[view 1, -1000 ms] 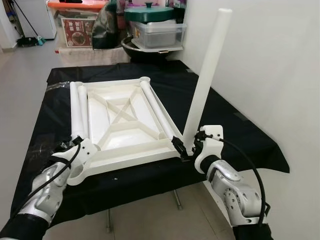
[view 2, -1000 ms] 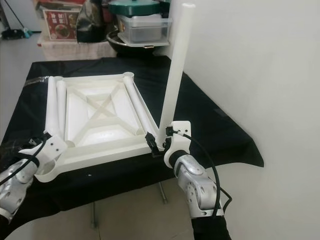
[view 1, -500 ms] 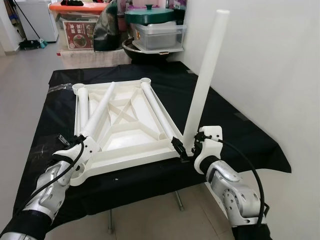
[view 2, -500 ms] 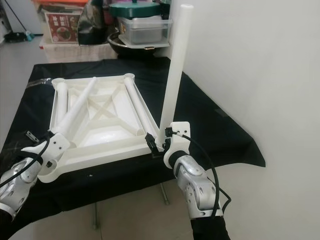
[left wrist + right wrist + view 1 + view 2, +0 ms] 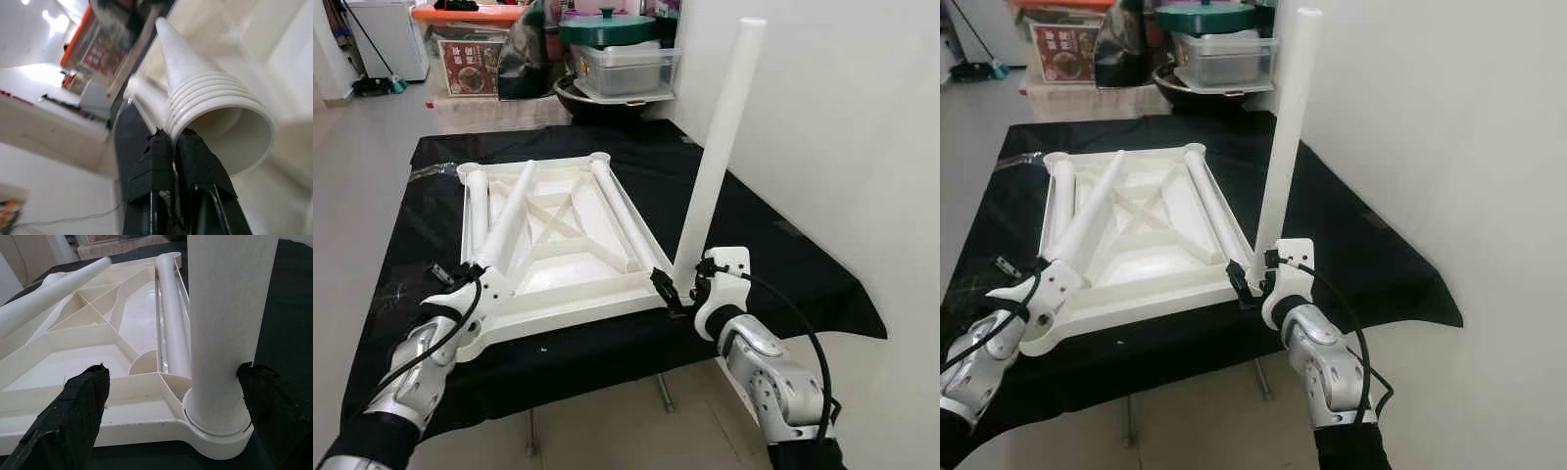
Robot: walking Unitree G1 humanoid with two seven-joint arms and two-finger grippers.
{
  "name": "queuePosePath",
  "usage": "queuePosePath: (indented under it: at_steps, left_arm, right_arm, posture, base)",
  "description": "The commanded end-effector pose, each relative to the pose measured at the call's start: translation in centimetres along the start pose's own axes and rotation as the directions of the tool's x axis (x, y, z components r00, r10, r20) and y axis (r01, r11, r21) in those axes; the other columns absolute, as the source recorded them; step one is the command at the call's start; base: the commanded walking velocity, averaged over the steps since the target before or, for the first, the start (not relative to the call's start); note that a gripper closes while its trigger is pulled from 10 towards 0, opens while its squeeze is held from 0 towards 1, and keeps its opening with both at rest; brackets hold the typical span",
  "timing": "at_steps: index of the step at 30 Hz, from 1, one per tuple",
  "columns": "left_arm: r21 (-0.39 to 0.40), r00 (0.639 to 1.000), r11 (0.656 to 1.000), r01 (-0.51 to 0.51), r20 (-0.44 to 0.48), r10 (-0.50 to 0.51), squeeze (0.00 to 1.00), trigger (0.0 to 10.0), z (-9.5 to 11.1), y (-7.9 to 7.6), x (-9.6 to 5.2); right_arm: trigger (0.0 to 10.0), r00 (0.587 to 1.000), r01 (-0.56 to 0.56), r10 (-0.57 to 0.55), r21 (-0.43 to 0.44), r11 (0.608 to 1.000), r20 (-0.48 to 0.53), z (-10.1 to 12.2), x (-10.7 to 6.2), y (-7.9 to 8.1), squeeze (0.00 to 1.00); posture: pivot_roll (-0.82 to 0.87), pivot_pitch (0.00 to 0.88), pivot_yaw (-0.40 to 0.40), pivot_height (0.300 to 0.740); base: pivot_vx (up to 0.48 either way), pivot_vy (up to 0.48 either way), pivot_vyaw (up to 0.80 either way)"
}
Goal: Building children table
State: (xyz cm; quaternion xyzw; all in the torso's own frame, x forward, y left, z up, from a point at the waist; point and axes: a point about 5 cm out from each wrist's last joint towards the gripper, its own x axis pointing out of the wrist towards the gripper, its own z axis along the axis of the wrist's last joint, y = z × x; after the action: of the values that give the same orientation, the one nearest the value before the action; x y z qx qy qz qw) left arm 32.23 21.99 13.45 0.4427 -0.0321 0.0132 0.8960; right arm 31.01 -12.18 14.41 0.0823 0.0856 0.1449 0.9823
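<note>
Nearest the robot, the left gripper (image 5: 171, 161) is pinched shut on the ribbed open end of a loose leg (image 5: 506, 215). The left wrist view shows what the head views cannot: both black fingers (image 5: 146, 171) squeezed together on the rim of that hollow tube. In the left eye view this leg slants up from the tabletop's near left corner and lies across the tabletop toward its far edge.

The white plastic tabletop (image 5: 558, 250) lies upside down, ribs and crossed braces facing up, on a table covered with a black cloth (image 5: 783, 264). At its near right corner an upright leg (image 5: 715, 157) stands in the corner socket. The right gripper (image 5: 680, 294) is there at the leg's foot. The right wrist view shows the fingers (image 5: 73, 406) spread wide apart, one well off over the tabletop's near rail, the other close against the far side of the leg, so the gripper is open around it rather than clamped.

Two more legs lie flat inside the tabletop: one (image 5: 478, 211) along its left edge, one (image 5: 622, 220) along its right edge.

Beyond the tabletop, past the table's far end, clutter sits on a raised surface with a pale cover (image 5: 362, 147): a clear bin with a green lid (image 5: 617, 59), an orange-lidded box (image 5: 470, 49) and a dark bag (image 5: 524, 54). A white wall (image 5: 842, 117) runs along the tabletop's right.
</note>
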Motion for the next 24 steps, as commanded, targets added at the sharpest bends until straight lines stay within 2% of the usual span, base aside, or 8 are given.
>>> queuePosePath:
  at_steps: [1,8,14,16,17,18,21,24]
  left_arm:
    - [-0.064,0.994,0.998,-0.013,0.109,0.02,0.0,10.0,2.1,0.4,0.3]
    - [-0.118,0.959,0.992,-0.041,0.274,0.072,0.0,10.0,4.9,1.8,0.2]
    - [-0.169,0.932,0.985,-0.036,0.349,0.094,0.0,10.0,6.2,2.1,-0.4]
    - [-0.169,0.932,0.985,-0.036,0.349,0.094,0.0,10.0,6.2,2.1,-0.4]
    - [-0.171,0.917,0.981,-0.086,0.373,0.145,0.0,10.0,6.3,2.6,-0.9]
    - [-0.171,0.917,0.981,-0.086,0.373,0.145,0.0,10.0,6.3,2.6,-0.9]
    - [-0.067,0.889,0.99,-0.127,0.434,0.143,0.0,10.0,6.5,1.9,-2.2]
    - [-0.051,0.876,0.993,-0.107,0.468,0.119,0.0,10.0,6.7,0.9,-3.2]
  right_arm:
    - [10.0,0.999,-0.05,0.049,0.013,0.999,0.011,0.3,0.5,1.0,0.0]
    - [10.0,0.988,-0.155,0.155,0.168,0.974,0.012,1.2,0.9,1.9,0.0]
    - [10.0,0.966,-0.254,0.257,0.289,0.923,0.028,1.9,1.1,2.9,0.0]
    - [10.0,0.966,-0.254,0.257,0.289,0.923,0.028,1.9,1.1,2.9,0.0]
    - [10.0,0.94,-0.332,0.338,0.382,0.863,0.053,2.7,1.1,3.9,0.0]
    - [10.0,0.94,-0.332,0.338,0.382,0.863,0.053,2.7,1.1,3.9,0.0]
    - [10.0,0.894,-0.439,0.438,0.397,0.806,0.098,4.1,0.7,4.9,0.0]
    - [10.0,0.87,-0.482,0.482,0.392,0.784,0.105,4.7,0.6,5.2,0.0]
  posture:
    - [0.05,0.0,-0.07,0.74]
    - [0.05,0.0,-0.076,0.74]
    - [0.06,0.0,-0.084,0.74]
    - [0.06,0.0,-0.084,0.74]
    - [0.07,0.0,-0.087,0.74]
    - [0.07,0.0,-0.087,0.74]
    - [0.07,0.0,-0.092,0.74]
    - [0.08,0.0,-0.097,0.74]
  base:
    - [0.0,0.0,0.0]
    - [0.0,0.0,0.0]
    - [0.0,0.0,0.0]
    - [0.0,0.0,0.0]
    - [0.0,0.0,0.0]
    - [0.0,0.0,0.0]
    - [0.0,0.0,0.0]
    - [0.0,0.0,0.0]
